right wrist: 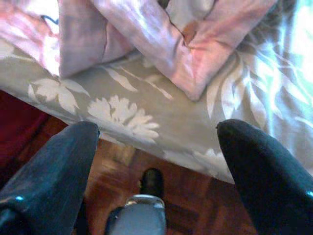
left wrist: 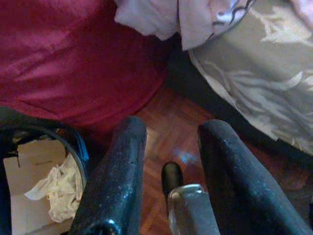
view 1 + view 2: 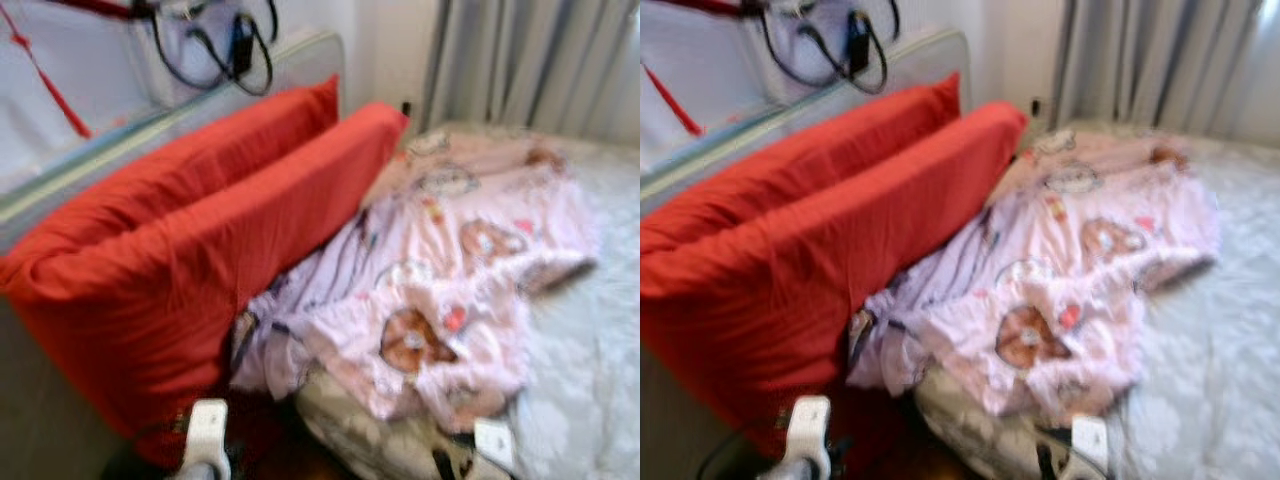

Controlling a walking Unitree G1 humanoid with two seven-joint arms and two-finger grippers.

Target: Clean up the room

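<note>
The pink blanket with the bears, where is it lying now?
In the eye views the pink blanket lies crumpled on the bed, centre right, its left edge against the red pillows.

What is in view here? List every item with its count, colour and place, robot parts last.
pillows: two, red, stood along the bed's left side against the headboard.
blanket: one, pink with cartoon prints, crumpled on the bed.
bedsheet: one, grey with white flowers, hanging over the bed edge.
cables: black, draped over the headboard.
curtain: grey, behind the bed.
bin: one, dark-rimmed, holding crumpled paper, on the wooden floor.
left gripper: fingers apart, above the floor.
right gripper: fingers apart, at the bed edge.
</note>
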